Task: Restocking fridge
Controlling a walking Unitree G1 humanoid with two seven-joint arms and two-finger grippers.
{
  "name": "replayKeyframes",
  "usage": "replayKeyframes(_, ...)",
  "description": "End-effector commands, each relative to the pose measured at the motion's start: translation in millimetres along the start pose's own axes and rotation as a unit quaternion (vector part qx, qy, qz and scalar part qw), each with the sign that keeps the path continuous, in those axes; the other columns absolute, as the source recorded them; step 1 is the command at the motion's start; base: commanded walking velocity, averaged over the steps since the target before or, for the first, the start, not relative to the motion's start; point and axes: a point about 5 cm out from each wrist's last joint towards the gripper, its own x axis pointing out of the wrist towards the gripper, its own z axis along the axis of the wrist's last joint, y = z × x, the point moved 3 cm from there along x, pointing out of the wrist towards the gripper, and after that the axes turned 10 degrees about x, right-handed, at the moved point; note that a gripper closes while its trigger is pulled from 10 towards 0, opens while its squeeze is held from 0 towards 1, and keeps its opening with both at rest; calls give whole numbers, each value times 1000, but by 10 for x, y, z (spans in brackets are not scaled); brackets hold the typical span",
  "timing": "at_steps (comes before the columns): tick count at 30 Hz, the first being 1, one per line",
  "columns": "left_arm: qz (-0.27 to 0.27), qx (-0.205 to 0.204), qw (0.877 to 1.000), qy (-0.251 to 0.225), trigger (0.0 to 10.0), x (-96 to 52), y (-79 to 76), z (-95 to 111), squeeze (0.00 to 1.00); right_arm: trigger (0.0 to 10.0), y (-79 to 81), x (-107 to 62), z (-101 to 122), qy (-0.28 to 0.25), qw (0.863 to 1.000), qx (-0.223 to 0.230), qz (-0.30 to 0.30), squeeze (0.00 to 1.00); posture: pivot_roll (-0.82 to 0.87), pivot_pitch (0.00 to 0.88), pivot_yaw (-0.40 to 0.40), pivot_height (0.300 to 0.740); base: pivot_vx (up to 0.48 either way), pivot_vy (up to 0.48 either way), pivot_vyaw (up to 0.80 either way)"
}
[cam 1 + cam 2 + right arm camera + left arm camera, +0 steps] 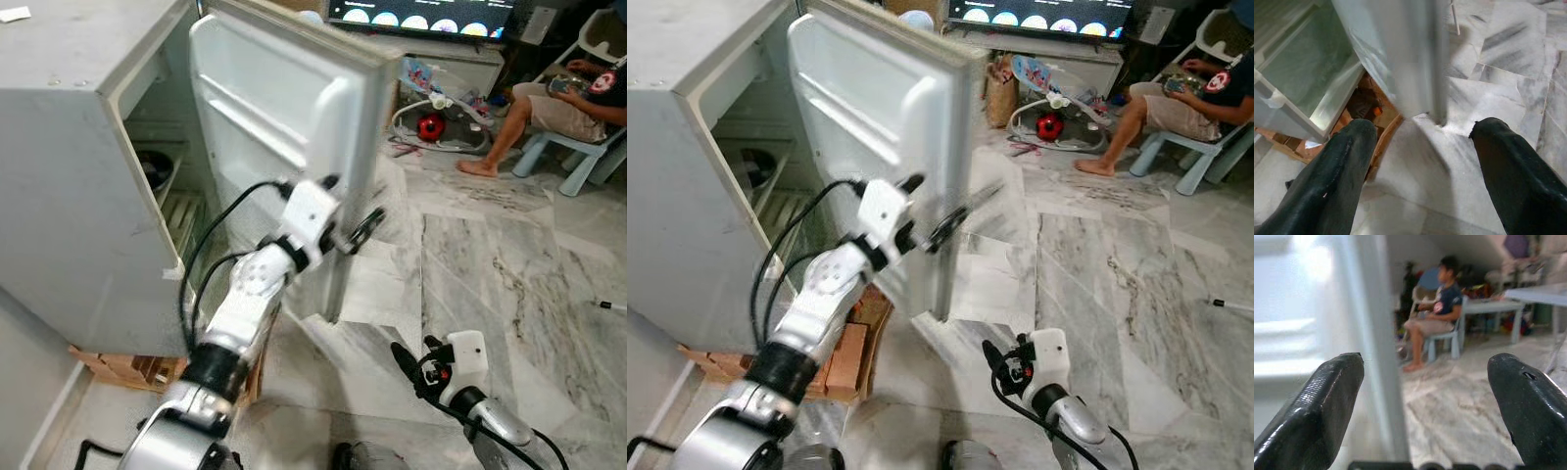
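A small grey fridge [69, 147] stands on the left with its door [274, 108] swung open toward me. My left gripper [351, 208] is raised at the door's free edge. It is open, and in the left wrist view the door edge [1376, 347] runs between its two fingers [1317, 401]. A dark bowl [154, 168] sits on a shelf inside the fridge. My right gripper [416, 351] hangs low over the floor, open with nothing in it. In the right wrist view its fingers [1337, 171] point at the door's bottom corner [1437, 115].
Wooden blocks [127, 367] prop up the fridge. A person [563, 98] sits on a pale blue chair at the back right, beside a baby bouncer [431, 125] and a TV [421, 15]. Marble floor [490, 274] stretches to the right of the door.
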Motion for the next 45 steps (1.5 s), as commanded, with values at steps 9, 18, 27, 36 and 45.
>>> replayKeyframes(9, 113, -1, 991, 75, 10000, -570, 398, -435, 0, 10000, -66, 154, 181, -58, 998, -2, -23, 0, -28, 0, -37, 740, 0, -70, 0)
replayKeyframes(18, 171, 1, 977, 128, 10000, -966, 503, -636, 0, 10000, 300, 272, 590, -107, 994, -21, 16, 0, 5, 0, -43, 740, 0, -456, 0)
replayKeyframes(27, 190, -4, 968, 164, 10000, -1226, 397, -811, 0, 10000, 389, 317, 693, -129, 991, -22, 15, 0, -15, 0, -44, 740, 122, -416, -192)
replayKeyframes(36, 215, -19, 958, 189, 10000, -1387, 371, -905, 0, 10000, 351, 277, 722, -130, 991, -11, -11, 0, -31, 0, -46, 740, 347, -327, -715)
replayKeyframes(45, 211, -11, 960, 183, 10000, -1312, 412, -868, 0, 10000, 445, 392, 895, -154, 988, -14, -8, 0, -32, 0, -27, 740, 417, -176, -800)
